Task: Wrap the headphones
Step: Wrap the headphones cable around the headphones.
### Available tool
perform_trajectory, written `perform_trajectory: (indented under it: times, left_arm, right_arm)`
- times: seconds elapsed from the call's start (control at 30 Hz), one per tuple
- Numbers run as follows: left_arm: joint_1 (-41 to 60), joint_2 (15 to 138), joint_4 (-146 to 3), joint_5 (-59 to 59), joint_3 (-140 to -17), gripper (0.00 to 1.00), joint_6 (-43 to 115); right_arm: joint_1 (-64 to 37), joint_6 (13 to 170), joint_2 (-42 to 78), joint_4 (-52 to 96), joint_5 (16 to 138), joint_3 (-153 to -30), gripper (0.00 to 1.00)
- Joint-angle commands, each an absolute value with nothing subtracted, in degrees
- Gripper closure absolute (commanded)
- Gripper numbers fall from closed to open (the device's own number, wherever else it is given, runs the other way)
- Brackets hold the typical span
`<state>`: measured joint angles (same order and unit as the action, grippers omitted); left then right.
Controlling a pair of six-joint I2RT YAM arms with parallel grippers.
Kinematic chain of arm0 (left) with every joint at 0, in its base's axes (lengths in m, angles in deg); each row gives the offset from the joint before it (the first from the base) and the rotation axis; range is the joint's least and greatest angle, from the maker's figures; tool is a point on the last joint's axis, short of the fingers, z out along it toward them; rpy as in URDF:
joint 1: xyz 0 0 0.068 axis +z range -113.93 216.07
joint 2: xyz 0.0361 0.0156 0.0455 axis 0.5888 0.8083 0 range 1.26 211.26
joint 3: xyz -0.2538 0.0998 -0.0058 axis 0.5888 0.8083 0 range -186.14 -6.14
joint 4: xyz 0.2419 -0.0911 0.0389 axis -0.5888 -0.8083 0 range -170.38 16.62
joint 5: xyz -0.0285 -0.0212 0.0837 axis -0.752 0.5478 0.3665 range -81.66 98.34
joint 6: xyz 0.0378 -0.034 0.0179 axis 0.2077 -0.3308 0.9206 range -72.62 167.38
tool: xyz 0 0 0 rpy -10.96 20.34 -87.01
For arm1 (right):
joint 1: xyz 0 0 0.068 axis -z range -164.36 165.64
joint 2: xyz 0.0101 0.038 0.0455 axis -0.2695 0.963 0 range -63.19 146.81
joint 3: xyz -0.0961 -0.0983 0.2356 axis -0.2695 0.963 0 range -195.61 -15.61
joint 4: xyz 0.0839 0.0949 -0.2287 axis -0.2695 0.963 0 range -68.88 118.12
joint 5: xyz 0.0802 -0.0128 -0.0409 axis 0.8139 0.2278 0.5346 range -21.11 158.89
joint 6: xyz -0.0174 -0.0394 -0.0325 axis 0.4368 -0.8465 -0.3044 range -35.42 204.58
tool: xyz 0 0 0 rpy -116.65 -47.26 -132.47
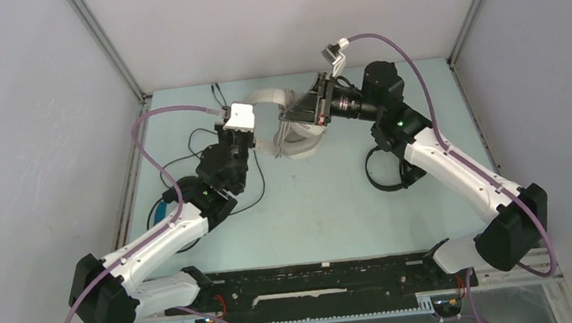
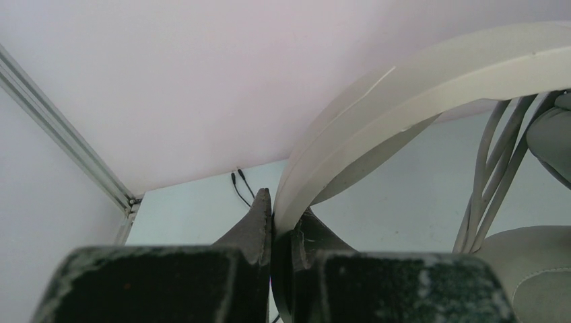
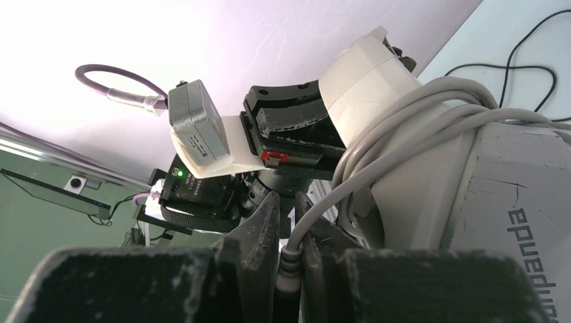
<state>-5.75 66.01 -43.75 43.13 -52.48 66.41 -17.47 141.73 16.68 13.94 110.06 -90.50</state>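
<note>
The white-grey headphones (image 1: 297,143) are held above the back middle of the table. My left gripper (image 1: 254,129) is shut on their headband (image 2: 404,87), pinched between the fingers (image 2: 259,222). My right gripper (image 1: 291,118) is shut on the plug end of their grey cable (image 3: 291,266). The cable (image 3: 404,121) lies in several loops around the headband beside an ear cup (image 3: 518,195); these loops also show in the left wrist view (image 2: 491,168). The smaller all-black headphones (image 1: 391,173) lie under my right arm. The black headphones with the blue headband (image 1: 161,209) lie half hidden under my left arm.
Thin black cables (image 1: 185,152) trail over the table's left side, with two plugs near the back wall (image 2: 239,178). Grey walls and metal rails (image 1: 107,52) close in the table at the left, back and right. A black rail (image 1: 311,281) runs along the near edge.
</note>
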Motion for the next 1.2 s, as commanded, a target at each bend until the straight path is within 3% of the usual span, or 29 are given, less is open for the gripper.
perform_trajectory:
  times: [0.0,1.17]
  left_arm:
    - [-4.44,65.05,-34.12,47.93,-50.74,1.0,62.78]
    - [-4.4,69.54,-6.0,47.02,-54.0,1.0,72.5]
  right_arm:
    - [-18.63,138.85,16.7,13.6,110.3,-95.68,0.82]
    - [-21.62,128.77,11.73,20.86,108.56,-99.19,0.66]
